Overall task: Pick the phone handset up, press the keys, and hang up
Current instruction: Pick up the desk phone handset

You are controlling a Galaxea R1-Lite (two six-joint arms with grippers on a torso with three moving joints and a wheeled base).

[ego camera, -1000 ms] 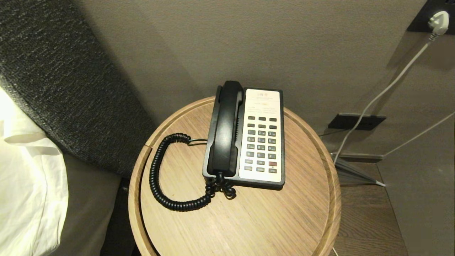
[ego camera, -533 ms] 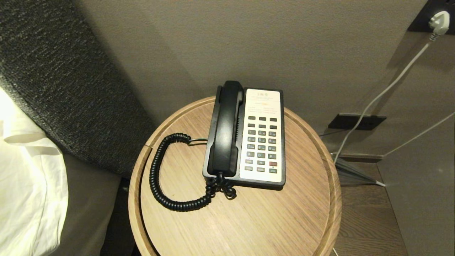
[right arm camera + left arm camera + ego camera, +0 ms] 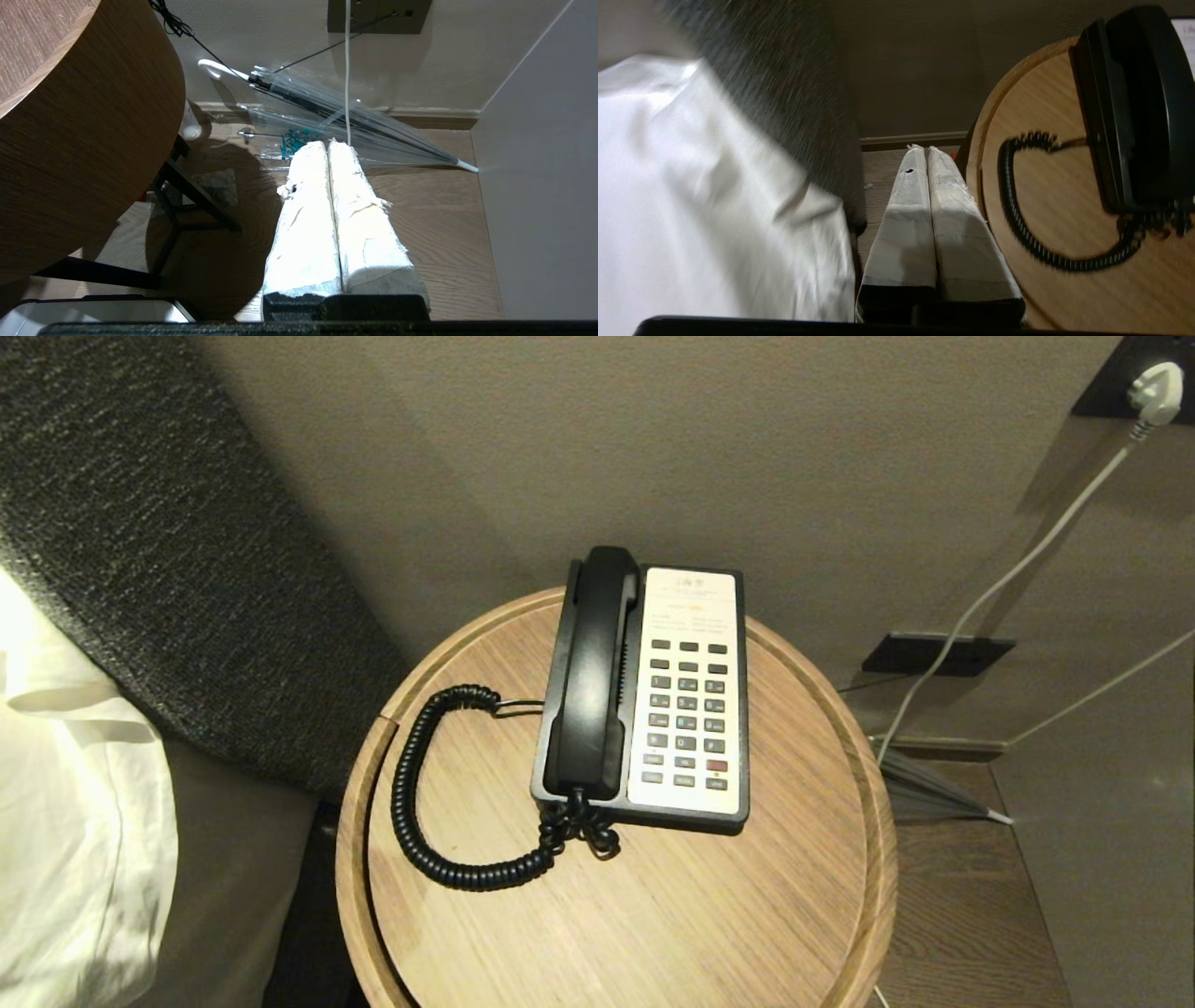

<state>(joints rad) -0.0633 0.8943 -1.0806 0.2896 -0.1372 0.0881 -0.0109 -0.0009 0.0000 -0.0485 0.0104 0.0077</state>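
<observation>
We list the phone handset [image 3: 590, 677] lying in its cradle on the phone base [image 3: 691, 695], on the round table [image 3: 794, 915]. Neither arm shows from the head. Left gripper [image 3: 923, 150] closed, empty, beside the table's rim; right gripper [image 3: 327, 145] closed, low over the floor. The cord [image 3: 1017, 224] looks blurred.

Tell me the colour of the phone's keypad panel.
Cream, with dark keys; the keypad panel shows best in the head view.
</observation>
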